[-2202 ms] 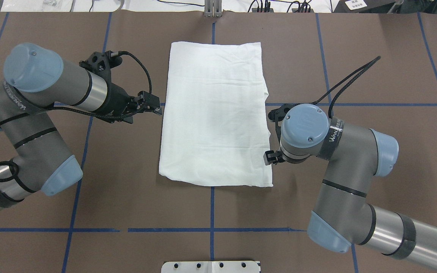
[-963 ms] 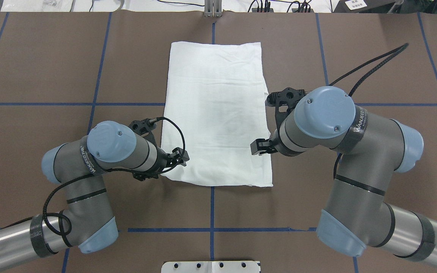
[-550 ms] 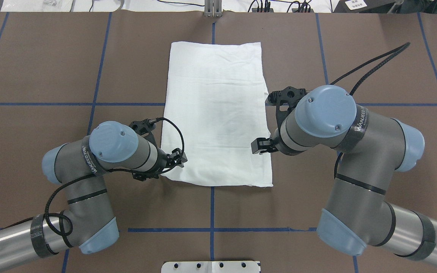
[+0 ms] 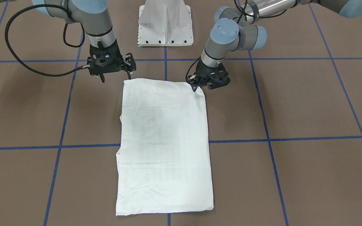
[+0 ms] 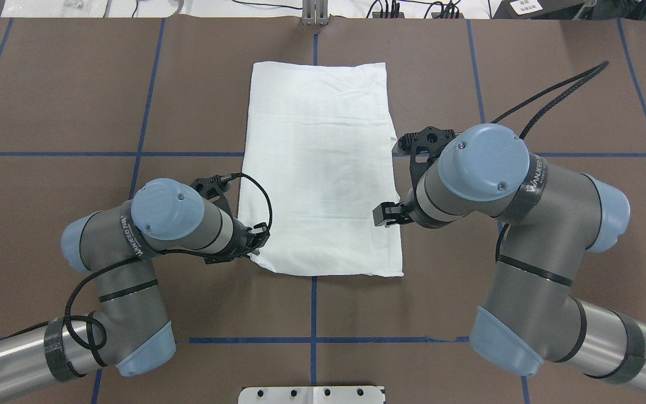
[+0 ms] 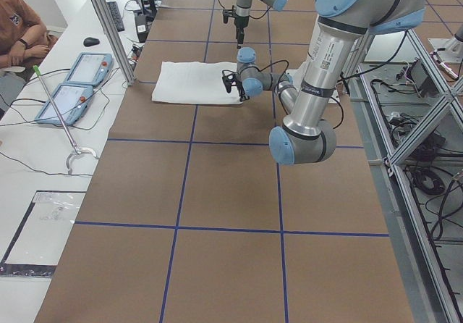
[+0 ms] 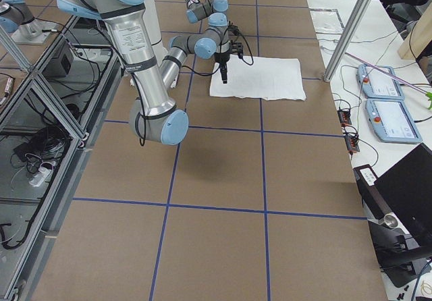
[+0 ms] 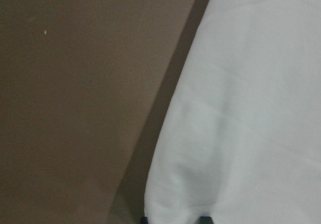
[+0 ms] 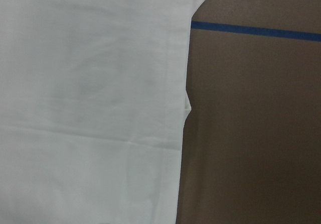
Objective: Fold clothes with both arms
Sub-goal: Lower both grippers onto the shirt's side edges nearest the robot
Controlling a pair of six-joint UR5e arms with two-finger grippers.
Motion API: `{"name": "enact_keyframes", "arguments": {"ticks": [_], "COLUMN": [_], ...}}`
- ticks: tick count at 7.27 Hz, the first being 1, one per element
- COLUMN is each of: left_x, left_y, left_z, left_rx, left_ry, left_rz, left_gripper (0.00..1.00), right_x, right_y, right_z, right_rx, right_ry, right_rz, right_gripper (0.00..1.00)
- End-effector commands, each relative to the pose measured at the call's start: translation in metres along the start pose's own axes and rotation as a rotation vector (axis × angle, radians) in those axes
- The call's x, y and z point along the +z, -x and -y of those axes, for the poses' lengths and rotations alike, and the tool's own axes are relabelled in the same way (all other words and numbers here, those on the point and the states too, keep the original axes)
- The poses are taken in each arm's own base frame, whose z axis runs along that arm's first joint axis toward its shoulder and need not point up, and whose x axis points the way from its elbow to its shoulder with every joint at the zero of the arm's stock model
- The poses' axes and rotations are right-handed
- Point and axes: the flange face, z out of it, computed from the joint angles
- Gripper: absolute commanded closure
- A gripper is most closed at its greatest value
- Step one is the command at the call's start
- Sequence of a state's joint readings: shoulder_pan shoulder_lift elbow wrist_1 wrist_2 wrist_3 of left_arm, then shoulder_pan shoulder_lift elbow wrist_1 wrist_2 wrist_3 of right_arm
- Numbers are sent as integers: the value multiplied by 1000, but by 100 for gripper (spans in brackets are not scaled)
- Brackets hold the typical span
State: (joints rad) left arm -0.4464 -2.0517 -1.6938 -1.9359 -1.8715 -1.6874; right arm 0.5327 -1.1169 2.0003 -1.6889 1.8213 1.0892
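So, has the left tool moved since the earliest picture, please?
Yes. The left tool moved from the blue tape line toward the robot, to the shirt's near corner.

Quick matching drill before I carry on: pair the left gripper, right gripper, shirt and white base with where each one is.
1 left gripper
2 right gripper
3 shirt
4 white base

A flat on the table
B open, raised near shirt's right edge
C at the table's robot-side edge
D low, at shirt's robot-side left corner

Pairs: 1-D; 2-B; 3-A; 4-C

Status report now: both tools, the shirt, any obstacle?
Left tool closing on shirt near corner. Right tool open, above other near corner. Shirt flat, folded to rectangle. Nothing in the way seen.
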Motion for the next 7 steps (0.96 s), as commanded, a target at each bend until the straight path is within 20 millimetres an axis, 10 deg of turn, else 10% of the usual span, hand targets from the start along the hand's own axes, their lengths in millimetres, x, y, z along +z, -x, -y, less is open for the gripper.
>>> {"name": "enact_keyframes", "arguments": {"ticks": [1, 7], "left_x": [-4, -12], "left_y": [1, -3], "left_z": [-1, -2], "left_rx": [3, 6], "left_ry": [2, 4], "left_rz": [-4, -21], "left_gripper": [100, 100], "right_x": [0, 15], "right_y": [-1, 63], "right_z": [0, -31], "right_rx": [1, 666], "right_ry": [2, 44], "right_rz": [0, 21], "right_gripper": [0, 0]}}
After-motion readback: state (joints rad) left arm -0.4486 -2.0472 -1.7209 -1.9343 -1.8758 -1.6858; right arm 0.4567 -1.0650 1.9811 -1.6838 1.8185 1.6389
